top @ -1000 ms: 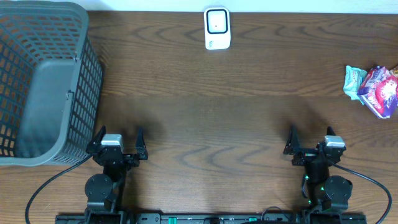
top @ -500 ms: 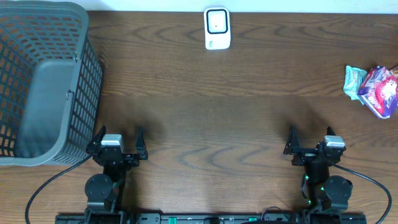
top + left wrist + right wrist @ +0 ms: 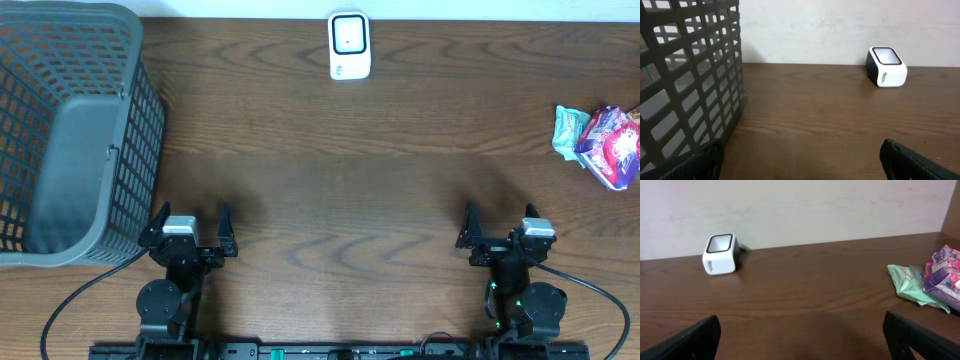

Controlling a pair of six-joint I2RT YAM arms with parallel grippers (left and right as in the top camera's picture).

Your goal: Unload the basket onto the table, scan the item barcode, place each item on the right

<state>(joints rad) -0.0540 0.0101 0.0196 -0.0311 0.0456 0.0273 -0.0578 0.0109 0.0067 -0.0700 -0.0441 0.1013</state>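
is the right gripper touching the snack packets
Apart. The overhead view shows a wide stretch of bare table between the right gripper and the snack packets.

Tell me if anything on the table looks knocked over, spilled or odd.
Nothing stands out. The scanner sits upright at the far edge, the basket stands on the left, and the purple packet lies against the green packet at the right edge. The left gripper and right gripper are open and empty.

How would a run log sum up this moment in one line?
left gripper: open, empty | right gripper: open, empty | snack packets: untouched, far right | barcode scanner: far side
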